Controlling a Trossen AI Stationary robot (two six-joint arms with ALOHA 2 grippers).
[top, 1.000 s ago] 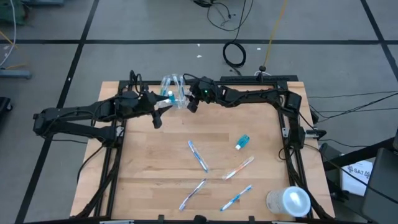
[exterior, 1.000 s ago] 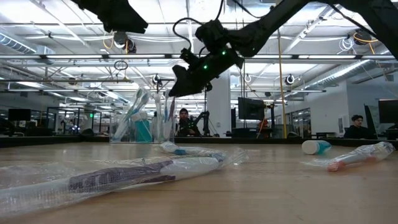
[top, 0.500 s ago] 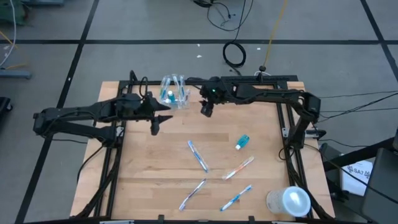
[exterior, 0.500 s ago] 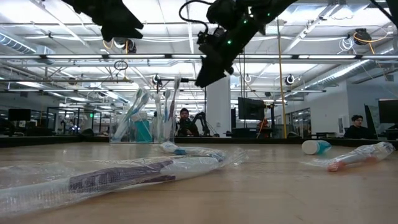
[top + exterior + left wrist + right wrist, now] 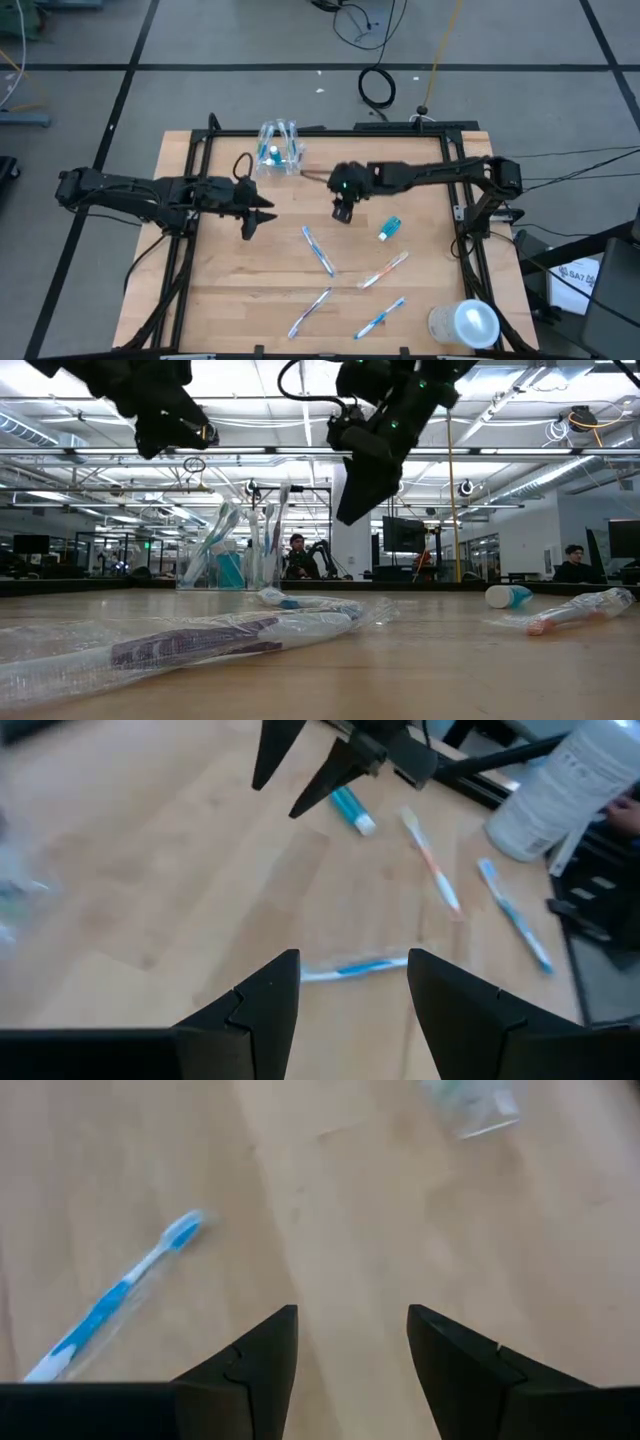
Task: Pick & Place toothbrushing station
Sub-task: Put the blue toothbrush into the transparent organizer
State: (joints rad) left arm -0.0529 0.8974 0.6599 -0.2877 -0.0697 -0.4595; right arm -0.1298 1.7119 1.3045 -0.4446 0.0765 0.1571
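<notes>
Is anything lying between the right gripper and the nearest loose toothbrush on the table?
Nothing visible does. The right gripper hangs open above bare wood, and the nearest toothbrush lies just beyond it with only tabletop between. The toothpaste tube sits off to the side.

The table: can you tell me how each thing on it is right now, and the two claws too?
Clear cup: upright at the far edge, toothbrushes and a tube standing in it.
Toothpaste tube: lying flat, cap on.
Loose toothbrushes: four, lying flat, still in clear wrappers.
Whitish cylinder: standing upright at the near right corner.
Left claw: open, empty, above the table.
Right claw: open, empty, above the table.
</notes>
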